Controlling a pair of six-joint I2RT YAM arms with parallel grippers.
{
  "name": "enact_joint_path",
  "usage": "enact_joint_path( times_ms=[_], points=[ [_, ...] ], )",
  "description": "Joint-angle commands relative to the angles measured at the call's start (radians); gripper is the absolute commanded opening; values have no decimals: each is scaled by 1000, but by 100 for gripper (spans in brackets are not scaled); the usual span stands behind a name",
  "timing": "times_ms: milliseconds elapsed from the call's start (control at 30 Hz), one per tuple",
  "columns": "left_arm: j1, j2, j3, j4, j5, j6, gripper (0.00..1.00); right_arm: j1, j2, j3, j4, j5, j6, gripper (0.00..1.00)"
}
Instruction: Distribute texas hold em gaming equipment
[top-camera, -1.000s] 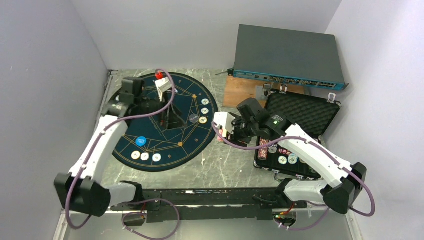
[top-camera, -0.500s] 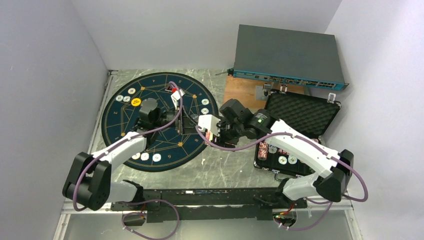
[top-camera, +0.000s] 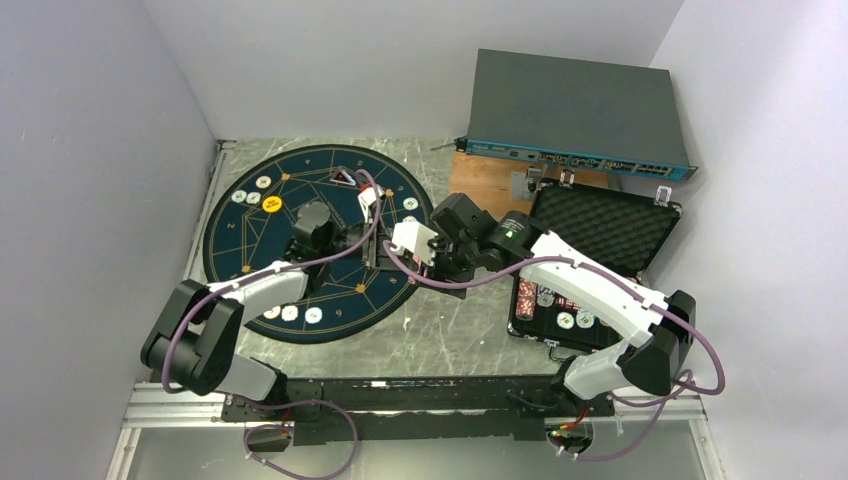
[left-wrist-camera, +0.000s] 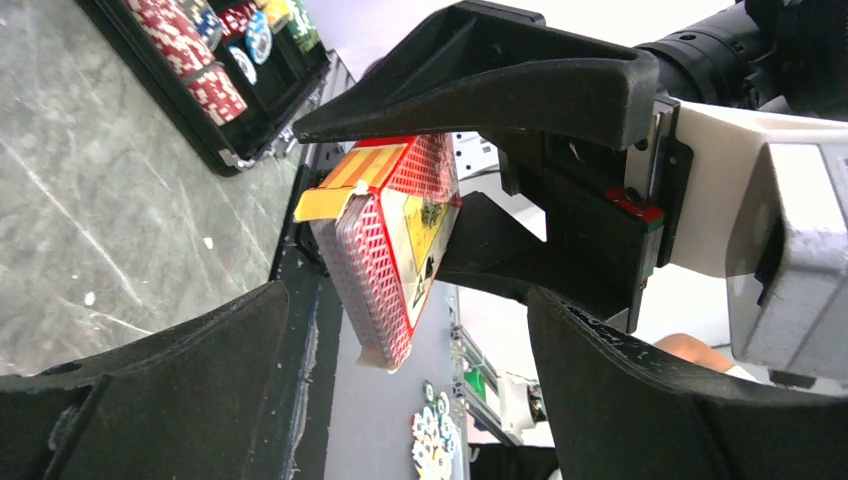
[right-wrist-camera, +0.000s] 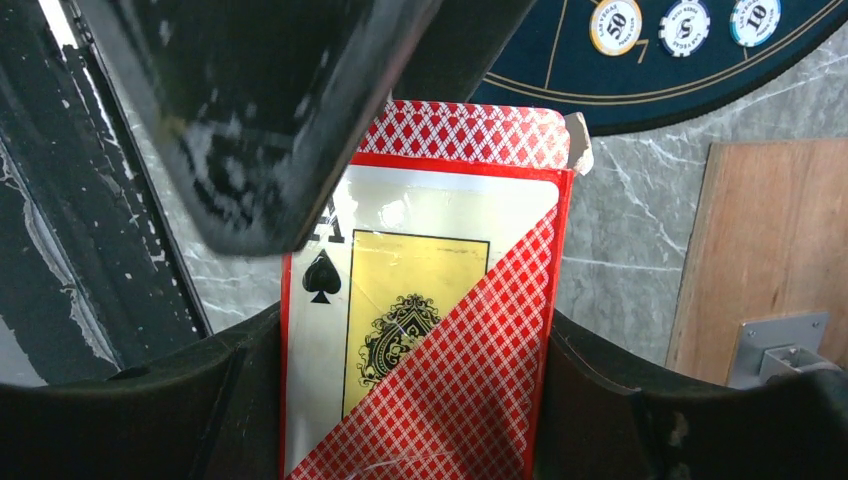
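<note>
Above the right edge of the round navy gold-lined mat (top-camera: 232, 245), near the middle of the grey marbled table (top-camera: 450, 320), the two arms meet tip to tip. Right gripper (right-wrist-camera: 410, 330): closed on the red lattice-printed cardboard playing-card box (right-wrist-camera: 440, 290), one finger against each long side, the ace-of-spades face turned toward its own camera. The hold sits on the near part of the box, leaving the far end free and presented to the other arm. Left gripper (left-wrist-camera: 405, 300): jaws spread wide, one finger on either side of that free end, neither pressing on it in the left wrist view. A yellow end flap (left-wrist-camera: 330, 195) stands open there. Whether the red lattice showing beyond the box front is the deck or the flap's inside cannot be told. The arrangement reads as a handover or a draw of cards: one arm steadies the container so that the other can close on what it offers.

Small round whitish poker chips (top-camera: 410, 204) with patterned rims lie in short rows along the mat's right, far-left and near edges, a yellow disc (top-camera: 272, 204) beside the far-left row. The spacing suggests shares already set out for separate seats. Spare chips (top-camera: 565, 320) rest in the black foam-lined case (top-camera: 610, 220), open at the right edge of the table, within the right arm's reach. Cards appear to be the share not yet dealt.
</note>
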Motion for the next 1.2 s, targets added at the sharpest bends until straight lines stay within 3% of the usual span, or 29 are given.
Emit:
enact_joint_path(
  times_ms=[0, 67, 233, 333, 367, 433, 500, 533, 567, 633, 700, 867, 1067, 1167],
  points=[
    [-51, 43, 23, 206, -4, -109, 93, 9, -26, 39, 10, 28, -1, 0],
    [-72, 91, 25, 340, 18, -207, 87, 10, -17, 45, 17, 47, 4, 0],
    [-80, 135, 3, 440, 3, -292, 63, 11, -19, 53, 2, 55, 15, 0],
    [-78, 151, -2, 536, -6, -365, 40, 11, -9, 64, -18, 78, 9, 0],
    [-79, 156, -2, 561, -9, -380, 25, 11, -7, 77, -31, 75, 8, 6],
    [-78, 154, -7, 571, -16, -389, 0, 11, -13, 88, -50, 67, 16, 35],
    [-77, 148, -13, 561, -22, -389, 0, 10, -41, 72, -51, 80, 37, 70],
    [-76, 146, -16, 568, -21, -392, 0, 8, -60, 56, -47, 91, 44, 81],
    [-75, 146, -18, 578, -20, -398, 0, 6, -78, 37, -48, 95, 40, 89],
    [-76, 150, -14, 613, -17, -417, 0, 4, -115, -10, -43, 102, 27, 98],
    [-76, 153, -11, 628, -14, -431, 0, -3, -126, -33, -55, 102, 23, 99],
    [-87, 166, -7, 633, -6, -435, 0, -15, -97, 14, -71, 75, 4, 83],
    [-102, 185, 3, 621, -1, -439, 0, -15, -55, 88, -91, 65, 0, 87],
    [-105, 189, 3, 623, -3, -446, 0, -15, -32, 112, -110, 65, -18, 73]
  ],
)
